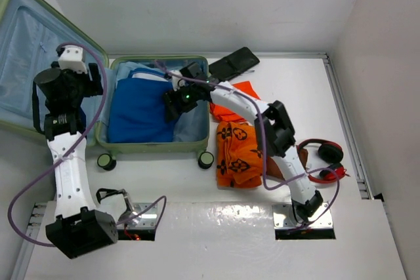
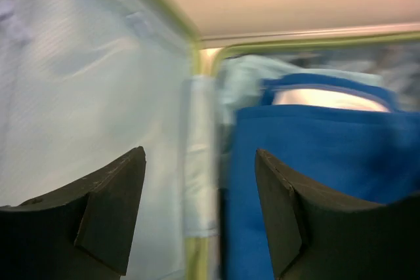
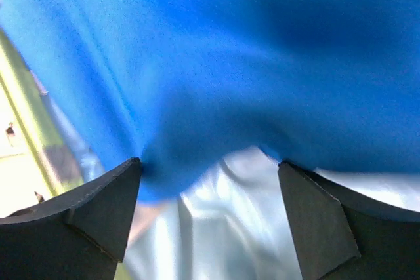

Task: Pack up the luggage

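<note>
The luggage (image 1: pixel 197 147) is a pale-green suitcase lying open, its lid (image 1: pixel 26 50) raised at the left with light-blue lining. A blue cloth (image 1: pixel 141 113) lies in its base. My left gripper (image 1: pixel 97 86) is open and empty at the hinge between lid and base; in the left wrist view the gripper (image 2: pixel 200 162) spans the hinge lining, with the lid lining (image 2: pixel 85 96) on the left and the blue cloth (image 2: pixel 315 155) on the right. My right gripper (image 1: pixel 170 105) is open just over the blue cloth's right edge; the right wrist view shows the gripper (image 3: pixel 210 168), the blue cloth (image 3: pixel 230 50) and pale lining (image 3: pixel 223 234).
Two orange garments (image 1: pixel 239 152) (image 1: pixel 246 90) lie right of the suitcase. A black flat item (image 1: pixel 233 63) lies at the back. Red headphones (image 1: pixel 325 159) lie at the right by the right arm. Black casters (image 1: pixel 105 160) (image 1: pixel 206 159) stick out at the suitcase's near side.
</note>
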